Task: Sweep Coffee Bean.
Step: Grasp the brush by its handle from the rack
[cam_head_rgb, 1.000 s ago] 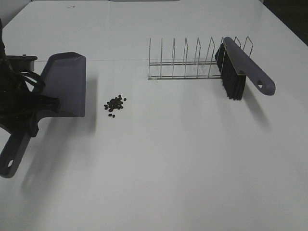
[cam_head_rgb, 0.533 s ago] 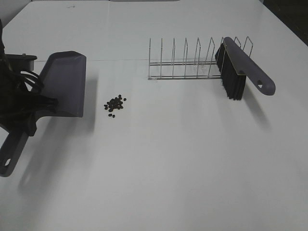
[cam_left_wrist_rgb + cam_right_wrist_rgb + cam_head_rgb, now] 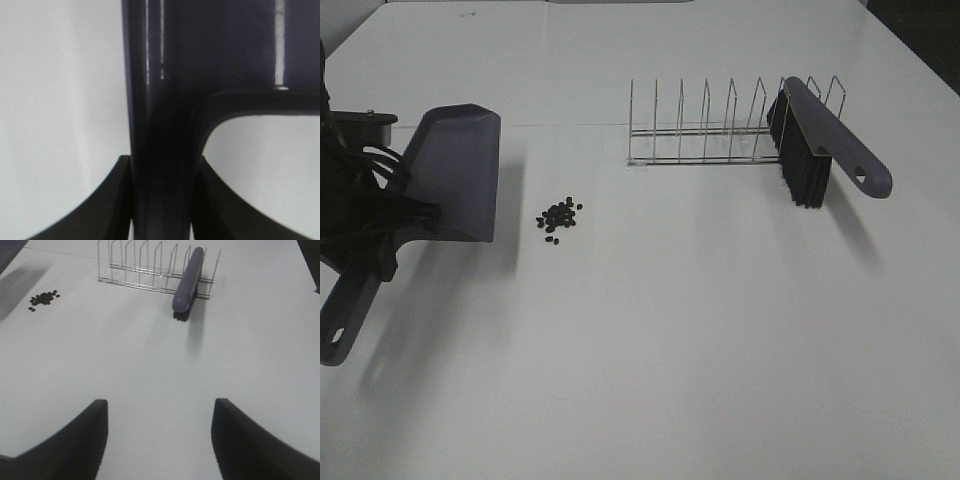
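The coffee bean cluster [image 3: 558,216] lies loose on the white table, a short gap right of the dustpan's front lip. My left gripper [image 3: 392,232] is shut on the purple dustpan [image 3: 455,172] where the handle meets the pan, and it holds the pan above the table. In the left wrist view the handle [image 3: 162,165] fills the gap between the gripper [image 3: 162,205] fingers. A purple brush [image 3: 820,135] with black bristles leans in the wire rack [image 3: 705,130]. My right gripper [image 3: 159,440] is open and empty, well short of the brush [image 3: 188,282] and the coffee bean cluster [image 3: 43,298].
The wire rack [image 3: 142,267] stands at the back right of the table with several empty slots left of the brush. A thin seam line crosses the table behind the dustpan. The table's dark edge shows at the far right corner [image 3: 920,40].
The dustpan in my left gripper has shifted slightly, its handle end drifting left and a little up. Beans, brush and rack have not moved.
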Robot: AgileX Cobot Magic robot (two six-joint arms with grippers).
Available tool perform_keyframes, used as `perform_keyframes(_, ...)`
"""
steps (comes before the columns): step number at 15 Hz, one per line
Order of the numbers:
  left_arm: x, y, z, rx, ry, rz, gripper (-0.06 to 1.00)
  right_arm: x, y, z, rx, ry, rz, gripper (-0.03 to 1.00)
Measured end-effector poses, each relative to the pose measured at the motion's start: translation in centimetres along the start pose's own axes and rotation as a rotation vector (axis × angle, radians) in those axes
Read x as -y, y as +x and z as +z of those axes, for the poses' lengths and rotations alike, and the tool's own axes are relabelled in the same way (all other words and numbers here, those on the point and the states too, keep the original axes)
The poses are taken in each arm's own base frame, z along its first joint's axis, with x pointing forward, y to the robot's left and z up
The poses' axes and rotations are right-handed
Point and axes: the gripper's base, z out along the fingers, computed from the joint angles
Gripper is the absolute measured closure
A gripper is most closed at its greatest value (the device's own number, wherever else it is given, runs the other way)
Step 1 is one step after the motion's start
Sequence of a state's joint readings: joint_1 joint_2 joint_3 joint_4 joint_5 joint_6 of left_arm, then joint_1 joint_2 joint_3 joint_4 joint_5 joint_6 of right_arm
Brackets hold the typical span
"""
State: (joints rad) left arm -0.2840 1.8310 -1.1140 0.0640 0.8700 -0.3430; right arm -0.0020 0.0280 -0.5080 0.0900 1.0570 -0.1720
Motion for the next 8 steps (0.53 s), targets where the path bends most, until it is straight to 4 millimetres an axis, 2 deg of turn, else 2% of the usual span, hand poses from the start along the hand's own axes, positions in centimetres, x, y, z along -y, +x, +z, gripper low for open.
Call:
perform_keyframes(3, 0.0, -0.1, 0.0, 0.008, 0.003, 0.000, 0.68, 1.1, -3.2, 2.2, 0.052, 0.058, 0.000, 0.47)
perform_keyframes(6, 0.1, -0.1, 0.0, 0.007, 0.006, -0.003, 0.68, 1.9, -5.9, 8.0, -0.088, 0.045, 0.011, 0.47)
perform_keyframes(7, 0.1, -0.1, 0.0, 0.007, 0.006, -0.002, 0.68, 2.0, -6.3, 8.8, -0.114, 0.042, 0.013, 0.47)
perform_keyframes(8, 0.1, -0.1, 0.0, 0.006, 0.008, 0.009, 0.68, 2.5, -8.3, 12.9, -0.246, 0.013, 0.041, 0.47)
